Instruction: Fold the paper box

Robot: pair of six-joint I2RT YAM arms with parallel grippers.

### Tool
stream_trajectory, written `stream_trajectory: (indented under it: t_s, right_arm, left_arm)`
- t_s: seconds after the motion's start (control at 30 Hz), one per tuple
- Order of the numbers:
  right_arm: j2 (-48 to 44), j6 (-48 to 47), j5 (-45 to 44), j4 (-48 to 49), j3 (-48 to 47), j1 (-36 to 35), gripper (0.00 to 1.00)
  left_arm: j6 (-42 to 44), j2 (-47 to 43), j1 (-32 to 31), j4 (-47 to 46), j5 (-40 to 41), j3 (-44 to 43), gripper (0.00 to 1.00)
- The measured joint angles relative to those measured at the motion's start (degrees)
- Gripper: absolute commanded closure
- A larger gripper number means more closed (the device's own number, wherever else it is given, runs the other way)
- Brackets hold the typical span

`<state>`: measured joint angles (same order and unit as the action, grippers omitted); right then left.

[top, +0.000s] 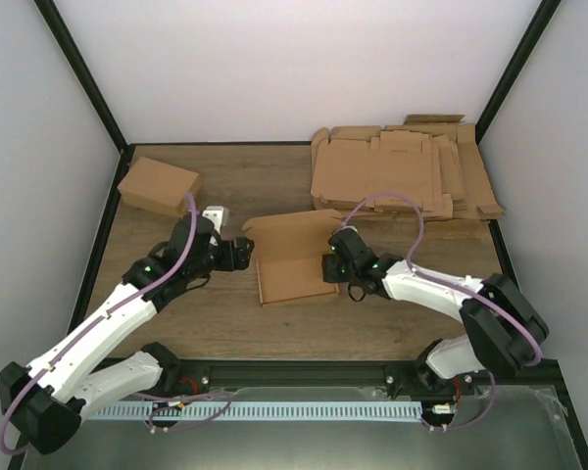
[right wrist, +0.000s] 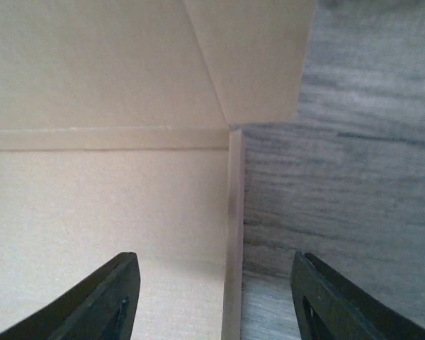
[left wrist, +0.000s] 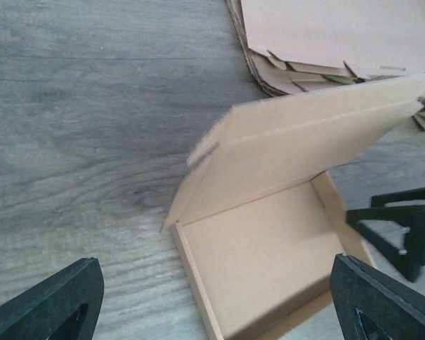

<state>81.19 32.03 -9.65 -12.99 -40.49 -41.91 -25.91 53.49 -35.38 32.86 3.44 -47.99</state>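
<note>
paper box (top: 292, 266): mid-table, lid flap raised | left gripper (top: 243, 253): spread wide, empty, just beside its left wall | right gripper (top: 331, 268): parted, straddling its right wall, unclamped | stack of blanks (top: 402, 171): behind, right | second box (top: 159, 186): back left

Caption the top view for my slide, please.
Half-folded paper box between left gripper and right gripper; closed box and blanks beyond.

The wooden table (top: 225, 333) bears the paper box (top: 294, 276), a pile of blanks (top: 392, 176) and a closed box (top: 159, 186).
</note>
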Motion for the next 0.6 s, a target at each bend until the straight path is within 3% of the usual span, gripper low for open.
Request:
stream_trajectory:
  t_s: [0.27, 0.4, 0.5, 0.6]
  right_arm:
    - [-8.02, -7.63, 8.61, 1.11, 0.04, 6.43, 0.37]
    - [-10.78, -13.99, 18.82, 3.45, 0.02, 13.86, 0.35]
    - [-10.88, -17.27, 25.51, 3.37, -0.55, 19.23, 0.29]
    - [-10.88, -20.37, 30.86, 3.52, -1.66, 22.53, 0.29]
  left_arm:
    - [0.74, 3.23, 0.59, -6.54, -0.74, 2.14, 0.24]
    - [0.98, 4.13, 1.16, -7.87, -1.9, 3.04, 0.32]
    - [0.74, 6.16, 4.07, -9.16, -4.85, 3.1, 0.33]
    - [0.76, 6.99, 6.6, -10.93, -7.08, 4.09, 0.31]
